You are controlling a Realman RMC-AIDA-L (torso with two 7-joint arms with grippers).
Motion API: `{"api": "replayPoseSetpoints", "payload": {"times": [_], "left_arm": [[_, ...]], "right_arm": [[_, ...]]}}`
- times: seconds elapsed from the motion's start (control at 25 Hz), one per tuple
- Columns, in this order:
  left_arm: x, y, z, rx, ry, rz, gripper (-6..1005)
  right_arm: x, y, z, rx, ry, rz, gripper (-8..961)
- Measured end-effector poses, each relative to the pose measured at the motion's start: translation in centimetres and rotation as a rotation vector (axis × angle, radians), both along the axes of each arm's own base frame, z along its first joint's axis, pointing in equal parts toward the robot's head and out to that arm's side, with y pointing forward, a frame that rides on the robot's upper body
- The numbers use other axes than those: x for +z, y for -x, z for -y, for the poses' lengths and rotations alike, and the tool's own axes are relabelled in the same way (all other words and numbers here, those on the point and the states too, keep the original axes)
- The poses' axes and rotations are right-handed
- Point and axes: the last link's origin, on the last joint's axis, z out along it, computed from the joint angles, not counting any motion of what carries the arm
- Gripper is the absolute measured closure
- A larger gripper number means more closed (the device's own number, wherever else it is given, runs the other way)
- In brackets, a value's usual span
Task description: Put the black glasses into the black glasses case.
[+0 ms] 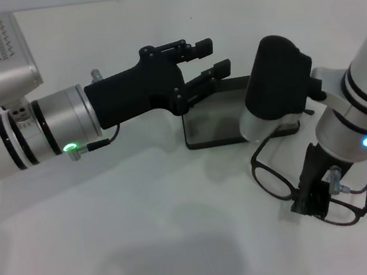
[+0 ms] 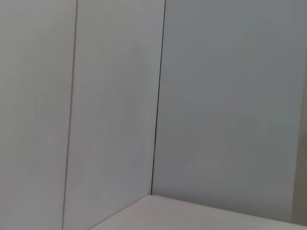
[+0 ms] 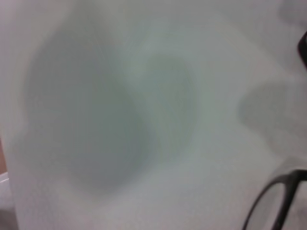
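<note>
black glasses [image 1: 281,179] partly hidden by right gripper [image 1: 313,197], case [image 1: 219,119] half-covered

Black glasses case [image 1: 220,126] lies open on the bench [image 1: 112,218], toward the back, centre-right. Black glasses [image 1: 274,182] lie nearer, just in front of the case's right end. Right pincer [image 1: 315,197] sits down on the glasses. Left pincer [image 1: 216,59] hangs over the case's left back edge.

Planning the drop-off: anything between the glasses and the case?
Yes. The right arm's dark wrist camera housing hangs over the case, near the glasses. The left gripper hovers open over its far edge. The right gripper is at the glasses.
</note>
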Motion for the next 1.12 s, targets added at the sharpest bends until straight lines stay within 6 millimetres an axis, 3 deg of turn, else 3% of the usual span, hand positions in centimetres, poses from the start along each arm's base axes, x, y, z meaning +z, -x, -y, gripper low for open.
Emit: {"api": "replayPoseSetpoints", "payload": {"times": [0.16,0.32,0.64,0.88,1.12], "left_arm": [[0.1,0.1,0.1,0.006,-0.002,0.011,540],[0.3,0.2,0.1,0.008,-0.006,0.02,540],[1.4,0.6,1.6,-0.051,-0.05,0.088,540],[2.2,0.5,1.3,-0.044,-0.055,0.117,550],[2.5,-0.2,0.8,-0.049,-0.045,0.14,545]], "right_arm": [[0.5,0.1,-0.3,-0.008,-0.011,-0.017,844],[1.6,-0.1,-0.3,-0.023,-0.011,-0.058,844],[6.3,-0.7,-0.4,-0.038,-0.007,-0.297,845],[10.6,-2.7,-0.5,0.004,-0.037,-0.551,846],[13.0,-6.0,0.0,0.112,-0.065,-0.799,846]]}}
